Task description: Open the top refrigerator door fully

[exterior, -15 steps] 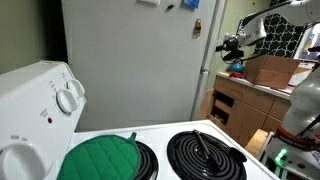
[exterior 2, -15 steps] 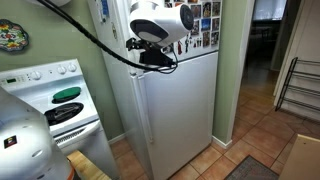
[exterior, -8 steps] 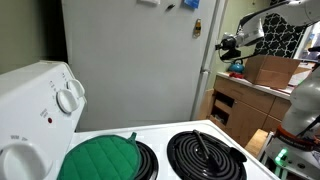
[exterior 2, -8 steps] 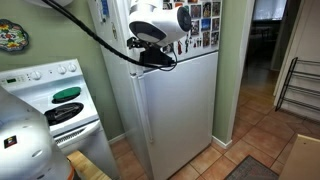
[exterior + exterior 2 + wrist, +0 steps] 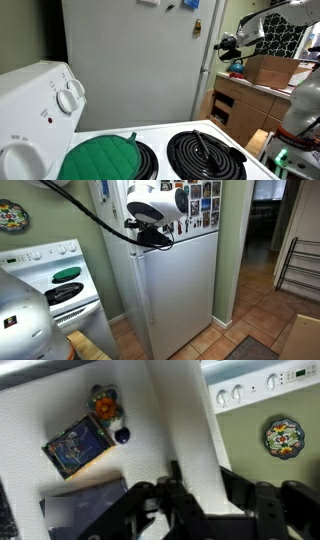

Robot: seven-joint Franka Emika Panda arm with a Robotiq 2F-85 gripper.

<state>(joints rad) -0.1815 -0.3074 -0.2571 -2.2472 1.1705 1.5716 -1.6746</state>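
Observation:
The top refrigerator door (image 5: pixel 180 420) shows in the wrist view as a white edge strip running between my fingers, with magnets and a card on the white face to its left. My gripper (image 5: pixel 197 466) straddles that strip, one finger on each side, closing on the door's edge. In both exterior views the gripper (image 5: pixel 150 235) (image 5: pixel 224 45) sits at the tall white fridge's front corner, by the seam between the upper panel (image 5: pixel 205 223) and the panel below. The door lies flush with the fridge body.
A white stove (image 5: pixel 60 280) with a green pad on a burner (image 5: pixel 100 158) stands beside the fridge's side wall (image 5: pixel 130 60). A wooden counter with a cardboard box (image 5: pixel 270 70) is beyond the gripper. A doorway and tiled floor (image 5: pixel 250 320) lie past the fridge.
The jaws are closing in from wide open onto the door's edge. The arm has barely shifted, and the door has not moved.

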